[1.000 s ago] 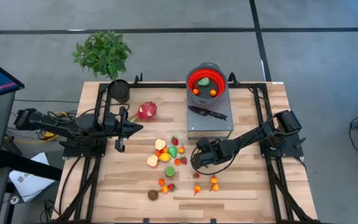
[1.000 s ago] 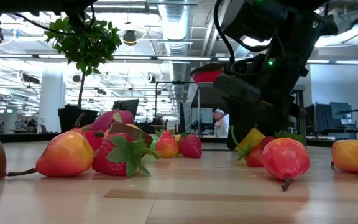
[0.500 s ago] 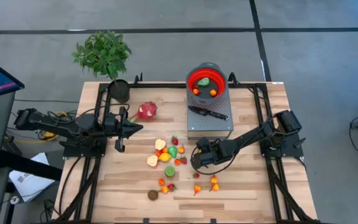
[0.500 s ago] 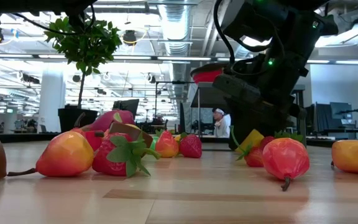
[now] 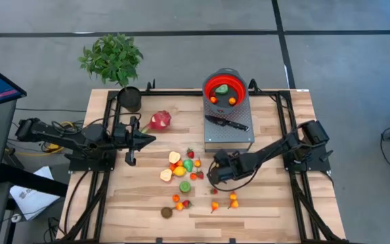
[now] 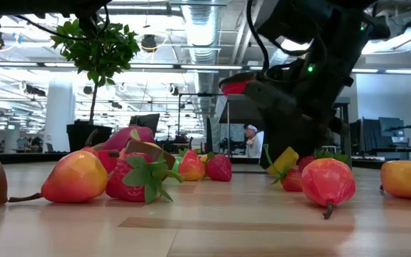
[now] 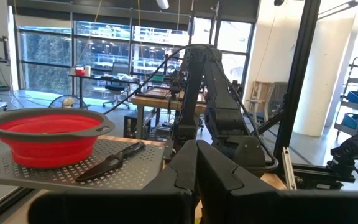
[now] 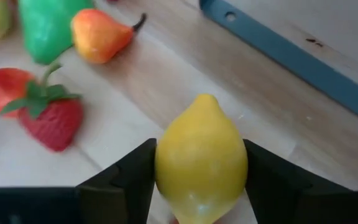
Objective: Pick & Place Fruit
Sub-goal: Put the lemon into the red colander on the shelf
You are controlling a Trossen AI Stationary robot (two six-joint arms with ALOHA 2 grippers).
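Small toy fruits (image 5: 181,168) lie scattered on the wooden table's middle; the pink dragon fruit (image 5: 160,120) lies farther back left. My right gripper (image 5: 215,171) stands low just to the right of the cluster, shut on a yellow lemon (image 8: 201,155) that also shows in the low view (image 6: 285,160). In the high view the gripper hides the lemon. A strawberry (image 8: 51,115), a green fruit (image 8: 48,25) and an orange pear (image 8: 101,34) lie just beyond it. My left gripper (image 5: 149,140) hovers shut at the left, above the table, touching nothing. My right gripper pinches the lemon's two long sides (image 8: 163,165) between its two fingers (image 8: 132,174), one pad on each side. The fingers slant down from the table's right side. The lemon's pointed end (image 8: 205,99) sticks out past the fingertips. Whether it is clear of the table I cannot tell.
A red bowl (image 5: 223,90) holding a green and two orange fruits stands on a grey perforated platform (image 5: 239,135) at the back, with a black-handled knife (image 5: 227,123) beside it. A potted plant (image 5: 114,61) stands at the far left corner. Black frame rails border the table.
My right gripper has shifted slightly at the lemon in the low view, and the lemon has moved a little with it. The other fruits lie as before.
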